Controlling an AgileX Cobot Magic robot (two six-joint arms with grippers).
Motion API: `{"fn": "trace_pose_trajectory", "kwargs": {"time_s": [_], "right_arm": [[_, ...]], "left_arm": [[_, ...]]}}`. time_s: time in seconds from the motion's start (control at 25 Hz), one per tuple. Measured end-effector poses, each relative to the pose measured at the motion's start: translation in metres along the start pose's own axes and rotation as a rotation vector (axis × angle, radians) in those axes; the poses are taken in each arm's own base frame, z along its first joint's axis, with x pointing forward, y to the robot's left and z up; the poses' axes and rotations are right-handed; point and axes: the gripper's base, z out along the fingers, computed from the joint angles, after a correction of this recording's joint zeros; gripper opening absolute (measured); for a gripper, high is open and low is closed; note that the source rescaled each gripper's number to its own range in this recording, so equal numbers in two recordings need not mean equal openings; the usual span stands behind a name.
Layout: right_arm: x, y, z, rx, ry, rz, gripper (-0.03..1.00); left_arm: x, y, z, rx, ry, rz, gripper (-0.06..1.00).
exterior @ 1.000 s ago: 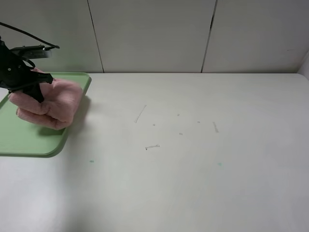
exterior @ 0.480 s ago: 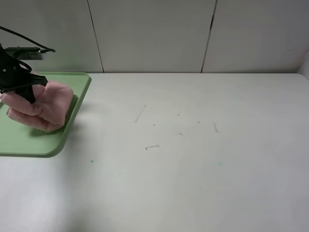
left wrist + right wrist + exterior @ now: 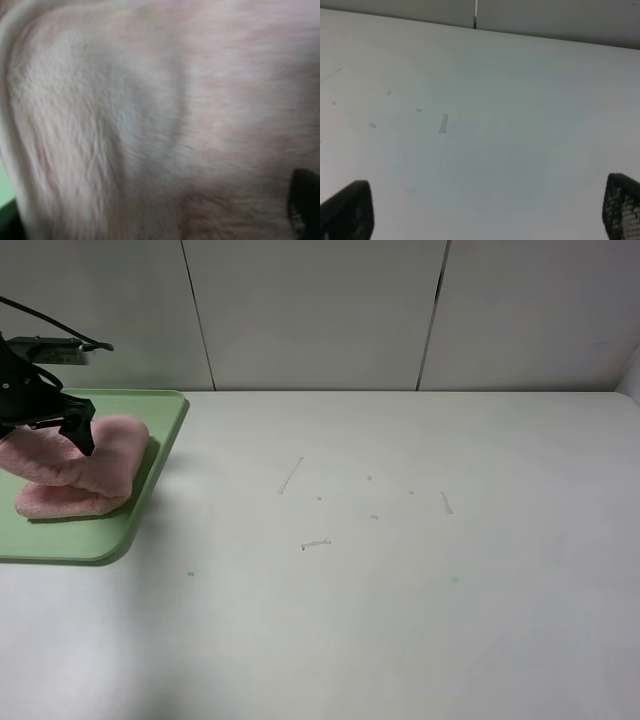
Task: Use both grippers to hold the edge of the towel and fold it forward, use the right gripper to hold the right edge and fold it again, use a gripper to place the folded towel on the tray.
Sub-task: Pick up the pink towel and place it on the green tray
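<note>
Pale tabletop (image 3: 400, 570), grey panels behind, and the folded towel (image 3: 75, 475) lies on the tray (image 3: 150, 455) at far left, directly under the left gripper (image 3: 45, 420), its jaws hard to read, while the right gripper (image 3: 485, 210) waits spread over bare table.

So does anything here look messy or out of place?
Slightly: the pink fluffy towel lies as a lumpy bundle rather than a flat fold on the light green plastic tray. The white table shows only faint scuff marks.

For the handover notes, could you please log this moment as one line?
stage: placing | towel: folded, on tray | left gripper: over towel | right gripper: open, over bare table
</note>
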Motion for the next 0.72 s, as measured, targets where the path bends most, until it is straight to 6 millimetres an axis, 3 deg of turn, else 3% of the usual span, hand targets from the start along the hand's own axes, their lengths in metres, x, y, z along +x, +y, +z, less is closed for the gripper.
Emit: {"fn": "trace_pose_trajectory", "kwargs": {"time_s": [0.2,0.72], "right_arm": [[-0.0001,0.0000,0.0000,0.000,-0.001,0.000,1.00],[-0.0001,0.0000,0.0000,0.000,-0.001,0.000,1.00]], "left_arm": [[0.0005,0.0011,0.0000,-0.012,0.006,0.010,0.99],[0.0063,0.0016,-0.0090,-0.013,0.051,0.005,1.00]]}}
